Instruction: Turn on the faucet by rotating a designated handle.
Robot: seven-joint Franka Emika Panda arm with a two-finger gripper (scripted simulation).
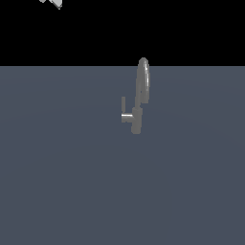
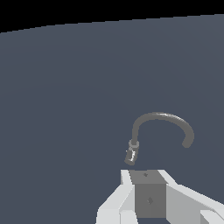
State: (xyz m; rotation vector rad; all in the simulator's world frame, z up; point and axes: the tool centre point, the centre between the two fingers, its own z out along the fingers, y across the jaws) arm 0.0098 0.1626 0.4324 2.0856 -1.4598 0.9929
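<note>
Exterior view. The faucet [image 1: 139, 98] is shown standing upright on a flat grey floor [image 1: 57, 182], just right of the frame's centre. A short cylindrical base is seen at the bottom, from which a tall, narrow looped spout rises edge-on to the camera. The handle [image 1: 125, 112] is attached on the side of the faucet toward the exterior view's left: a short horizontal stub leaves the body, and a slim bar is turned upward at its end, close beside the spout but apart from it. Only a small white fragment of the gripper [image 1: 51, 3] is seen at the top edge, well apart from the faucet and far above it; nothing is touched.

Wrist view. The faucet [image 2: 158, 131] is seen from above, its arch curving over the floor, with the handle [image 2: 131, 153] foreshortened at the base end of the arch. The white gripper [image 2: 151, 197] body fills the lower edge, just short of the handle. Its fingertips are not shown, so whether the fingers are apart or together cannot be told.

Handling. The fixture is judged to be rigid, smooth metal, fixed to the floor, with only the handle free to pivot. The slim bar is judged the best contact site, far from the pivot, where most leverage is gained; slipping off so thin and smooth a part is to be expected.
</note>
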